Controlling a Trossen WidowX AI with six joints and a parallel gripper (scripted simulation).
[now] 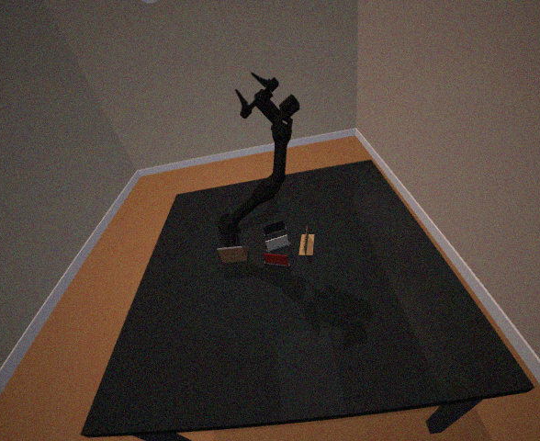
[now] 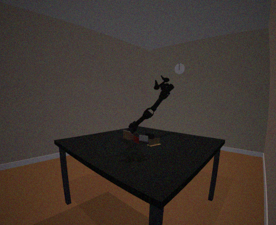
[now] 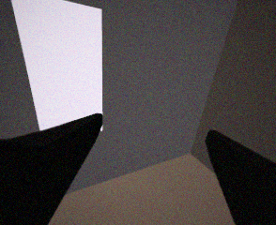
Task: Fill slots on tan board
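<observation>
The gripper (image 1: 243, 81) (image 2: 158, 78) (image 3: 153, 127) is raised high above the dark table (image 1: 241, 351) (image 2: 142, 167), its jaws wide apart with nothing between them. Below, the tan board (image 1: 306, 241) (image 2: 154, 141) stands upright on its pale base (image 1: 310, 245) (image 2: 157, 144), near the white board (image 1: 277, 243) (image 2: 143, 138) and the red board (image 1: 276, 259) (image 2: 136, 138), with a brown board (image 1: 232, 254) (image 2: 127, 135) beside the foot of the arm (image 1: 279, 156) (image 2: 140, 120)

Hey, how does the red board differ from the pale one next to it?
The red board is strongly colored, while the pale board is whitish gray. They're also turned differently: from above, the red board's long edge slopes down toward the picture's right, while the pale board's slopes up. Both are on the dark table, and neither is in the open gripper.
</observation>
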